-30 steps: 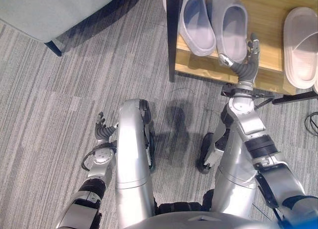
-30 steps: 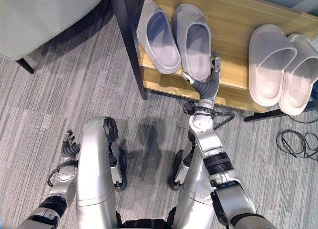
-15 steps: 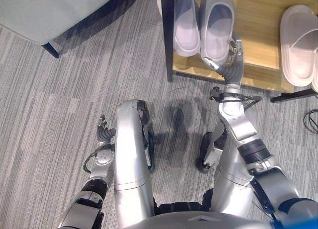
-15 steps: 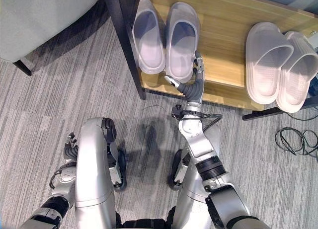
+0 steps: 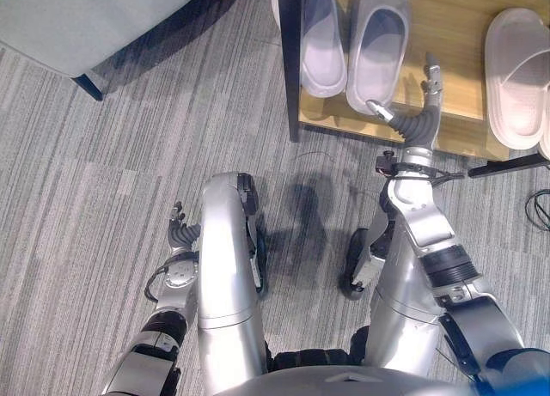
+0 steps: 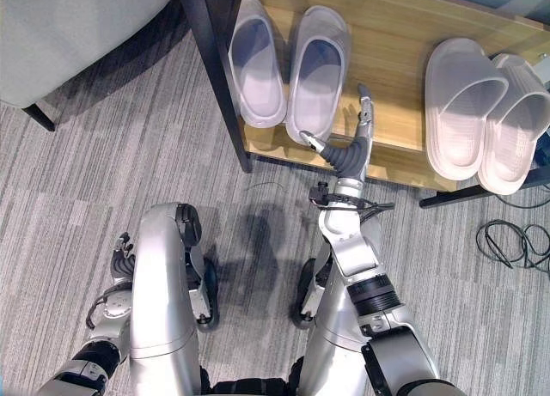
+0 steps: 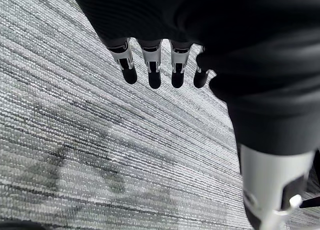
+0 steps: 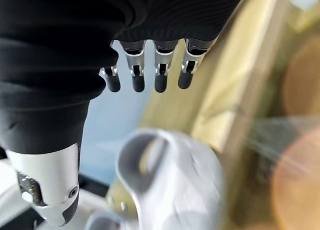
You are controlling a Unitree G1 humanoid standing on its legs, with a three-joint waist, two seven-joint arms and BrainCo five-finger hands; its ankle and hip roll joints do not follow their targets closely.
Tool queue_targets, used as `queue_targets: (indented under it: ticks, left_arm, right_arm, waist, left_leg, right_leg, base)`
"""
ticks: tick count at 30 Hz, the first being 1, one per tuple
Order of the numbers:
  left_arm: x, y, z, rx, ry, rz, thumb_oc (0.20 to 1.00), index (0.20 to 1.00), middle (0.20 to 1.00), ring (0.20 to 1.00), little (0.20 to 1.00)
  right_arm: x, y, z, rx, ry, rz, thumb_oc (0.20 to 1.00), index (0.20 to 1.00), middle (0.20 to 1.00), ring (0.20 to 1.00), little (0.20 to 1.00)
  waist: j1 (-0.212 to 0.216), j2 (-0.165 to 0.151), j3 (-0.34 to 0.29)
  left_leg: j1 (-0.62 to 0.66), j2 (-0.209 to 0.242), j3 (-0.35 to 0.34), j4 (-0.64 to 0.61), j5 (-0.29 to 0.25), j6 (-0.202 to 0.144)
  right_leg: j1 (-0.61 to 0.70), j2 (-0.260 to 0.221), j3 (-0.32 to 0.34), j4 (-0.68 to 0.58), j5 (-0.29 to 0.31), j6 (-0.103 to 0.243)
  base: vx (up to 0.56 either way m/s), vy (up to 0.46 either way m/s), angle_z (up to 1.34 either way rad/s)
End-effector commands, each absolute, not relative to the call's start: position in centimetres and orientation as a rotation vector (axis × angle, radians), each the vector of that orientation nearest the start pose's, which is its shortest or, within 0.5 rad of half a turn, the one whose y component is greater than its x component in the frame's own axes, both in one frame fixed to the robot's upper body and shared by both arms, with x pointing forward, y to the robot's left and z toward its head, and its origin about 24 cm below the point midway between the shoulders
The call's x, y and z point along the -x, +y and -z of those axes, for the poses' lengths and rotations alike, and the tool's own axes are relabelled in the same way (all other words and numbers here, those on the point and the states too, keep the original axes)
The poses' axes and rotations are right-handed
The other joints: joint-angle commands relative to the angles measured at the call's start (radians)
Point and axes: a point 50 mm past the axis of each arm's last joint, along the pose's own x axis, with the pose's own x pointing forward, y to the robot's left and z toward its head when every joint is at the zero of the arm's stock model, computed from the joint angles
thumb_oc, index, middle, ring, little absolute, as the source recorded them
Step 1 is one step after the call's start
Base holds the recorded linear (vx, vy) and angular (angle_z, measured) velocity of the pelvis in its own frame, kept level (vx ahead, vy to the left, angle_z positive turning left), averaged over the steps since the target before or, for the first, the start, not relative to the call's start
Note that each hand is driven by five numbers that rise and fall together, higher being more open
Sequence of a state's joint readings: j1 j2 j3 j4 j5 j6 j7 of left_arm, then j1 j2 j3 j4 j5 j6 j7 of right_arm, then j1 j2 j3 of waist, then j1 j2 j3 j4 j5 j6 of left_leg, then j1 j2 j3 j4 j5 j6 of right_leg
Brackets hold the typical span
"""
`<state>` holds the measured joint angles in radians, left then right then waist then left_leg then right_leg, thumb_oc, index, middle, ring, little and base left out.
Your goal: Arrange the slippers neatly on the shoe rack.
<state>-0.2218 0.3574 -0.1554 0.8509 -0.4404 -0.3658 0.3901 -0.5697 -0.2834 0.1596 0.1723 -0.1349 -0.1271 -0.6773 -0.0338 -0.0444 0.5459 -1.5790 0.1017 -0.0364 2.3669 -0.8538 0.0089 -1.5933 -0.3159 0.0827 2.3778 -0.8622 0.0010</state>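
Grey slippers: we see a pair (image 6: 288, 68) lying side by side on the wooden shelf of the shoe rack (image 6: 404, 48), at its left end, heels toward the robot (the two touch or nearly touch along their inner edges).

White slippers: a second pair (image 6: 485, 112) sits at the right end of the same shelf, close together and slightly angled, well apart from the grey pair.

Shoe rack: we see a dark upright post (image 6: 215, 70) at its left corner and bare wood between the two pairs.

Writing: we can read none on the slippers or the rack.

Right hand: the right hand (image 6: 352, 151) hovers over the shelf's front edge, just beside the heel of the right-hand grey slipper, thumb pointing toward that heel; we cannot tell whether it touches. Its fingers (image 8: 145, 75) are straight and spread a little, holding nothing.

Left hand: the left hand (image 5: 179, 233) hangs low over the grey striped carpet (image 5: 103, 173), far from the rack, fingers (image 7: 152, 70) loosely extended and empty.

Surroundings: a pale grey piece of furniture (image 5: 77, 18) on dark legs stands left of the rack.
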Motion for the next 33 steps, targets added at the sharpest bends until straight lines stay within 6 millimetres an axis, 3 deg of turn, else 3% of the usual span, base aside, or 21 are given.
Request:
queue_targets:
  ticks: [1,7,11,23,33]
  left_arm:
    - [-23.9,26.3,4.8,-0.114,0.268,-0.509,1.000,1.000,1.000,1.000,1.000]
    - [-24.5,26.9,4.1,-0.132,0.254,-0.488,1.000,1.000,1.000,1.000,1.000]
    - [-24.6,27.0,4.0,-0.130,0.250,-0.482,1.000,1.000,1.000,1.000,1.000]
    - [-24.5,27.1,4.2,-0.130,0.260,-0.477,1.000,1.000,1.000,1.000,1.000]
    - [-24.4,27.5,4.2,-0.119,0.260,-0.476,1.000,1.000,1.000,1.000,1.000]
  right_arm:
    - [-32.0,-15.7,-22.5,0.215,-0.844,0.474,1.000,1.000,1.000,1.000,1.000]
    - [-35.5,-15.9,-23.0,0.116,-0.700,0.413,1.000,1.000,1.000,1.000,1.000]
    - [-36.8,-15.7,-22.7,0.057,-0.629,0.393,1.000,1.000,1.000,1.000,1.000]
    - [-38.5,-14.7,-24.7,0.062,-0.616,0.309,1.000,1.000,1.000,1.000,1.000]
    - [-38.7,-16.1,-25.6,0.113,-0.627,0.279,1.000,1.000,1.000,1.000,1.000]
  waist:
    - [0.052,-0.013,-0.027]
    - [0.075,-0.001,-0.038]
    - [0.083,0.005,-0.041]
    - [0.104,0.015,-0.039]
    - [0.104,0.008,-0.039]
  left_leg:
    - [0.009,-0.070,-0.189,-0.026,0.063,-0.070]
    - [0.009,-0.076,-0.192,-0.033,0.072,-0.076]
    - [0.009,-0.078,-0.191,-0.034,0.072,-0.078]
    - [0.009,-0.081,-0.192,-0.039,0.078,-0.080]
    - [0.009,-0.084,-0.199,-0.039,0.081,-0.085]
  right_leg:
    - [0.062,-0.018,0.183,0.011,0.124,0.055]
    - [0.062,-0.018,0.185,0.009,0.128,0.058]
    - [0.064,-0.018,0.188,0.011,0.133,0.060]
    - [0.065,-0.020,0.196,0.010,0.141,0.064]
    - [0.066,-0.021,0.199,0.011,0.145,0.066]
  base:
    - [0.00,0.000,0.00]
    - [0.00,0.000,0.00]
    - [0.00,0.000,0.00]
    - [0.00,0.000,0.00]
    - [0.00,0.000,0.00]
